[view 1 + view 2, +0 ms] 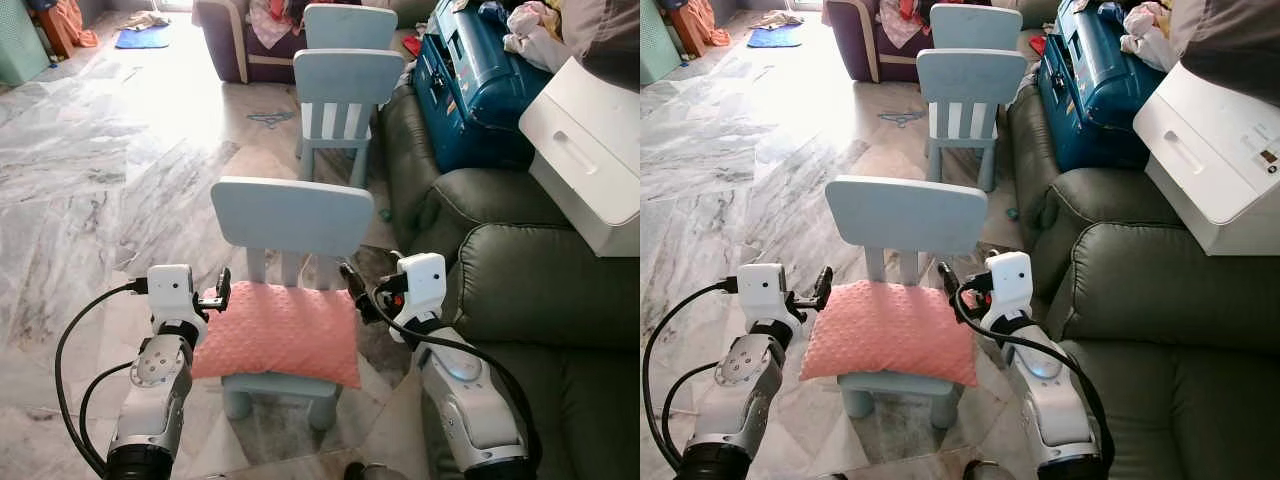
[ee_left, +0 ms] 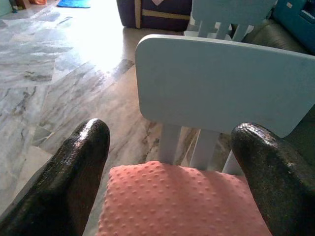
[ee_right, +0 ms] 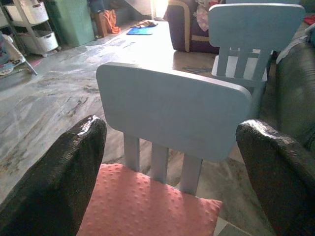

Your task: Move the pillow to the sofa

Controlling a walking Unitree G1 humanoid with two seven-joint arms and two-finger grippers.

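Pink pillow point(image 1: 892, 332) lying on small blue chair point(image 1: 906, 216). Left hand point(image 1: 822, 284) hovering at pillow's left corner, right hand point(image 1: 951, 281) at right corner. Green sofa point(image 1: 1160, 300) sitting beside.

salmon-pink dotted pillow point(image 1: 280, 335) on a pale blue chair point(image 1: 292, 215), dark green sofa point(image 1: 540, 290), grey-veined marble floor point(image 1: 90, 200).

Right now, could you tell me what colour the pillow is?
The pillow is salmon pink with a dotted texture, clearest in the left wrist view.
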